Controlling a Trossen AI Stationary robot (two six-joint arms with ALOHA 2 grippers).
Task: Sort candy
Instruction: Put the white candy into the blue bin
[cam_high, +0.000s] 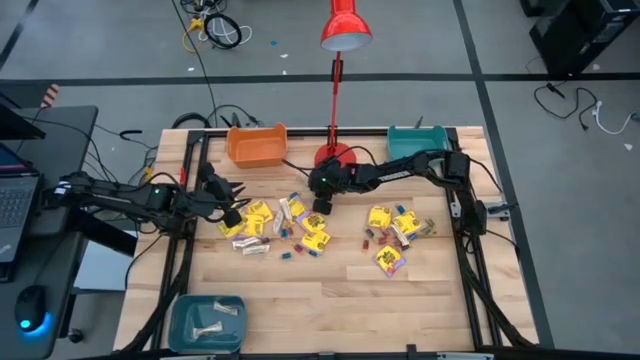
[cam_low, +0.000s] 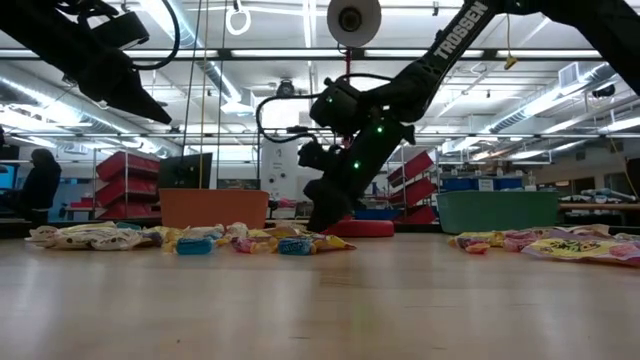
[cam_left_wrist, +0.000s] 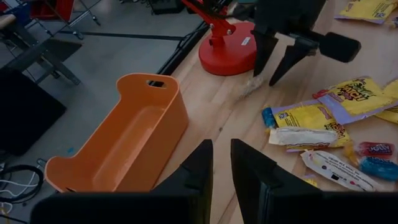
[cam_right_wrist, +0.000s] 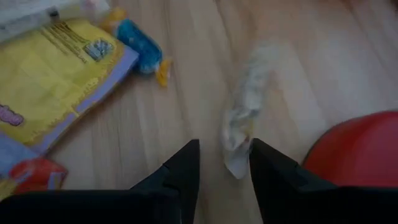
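The right arm reaches across from the table's right side, elbow bent near the teal bin (cam_high: 418, 141), its wrist tipped steeply down beside the red lamp base (cam_high: 332, 157). The right gripper (cam_high: 321, 206) hangs just in front of that base with its fingers parted, straddling a pale crumpled wrapper (cam_right_wrist: 244, 112) that lies on the wood; the tips stand to either side of the wrapper's near end and whether they touch it cannot be told.

The left arm stretches well above the wood from the table's left edge, forearm nearly level. The left gripper (cam_high: 232, 214) sits in front of the orange bin (cam_high: 256, 145), farther from the lamp base than the bin is, fingers only slightly apart with nothing between them.

The candy (cam_high: 300, 232) lies scattered in front of the lamp base: yellow packets (cam_left_wrist: 308, 117), small blue and red pieces, pale bars. A second cluster (cam_high: 396, 232) sits below the teal bin, well to the right of the lamp base.
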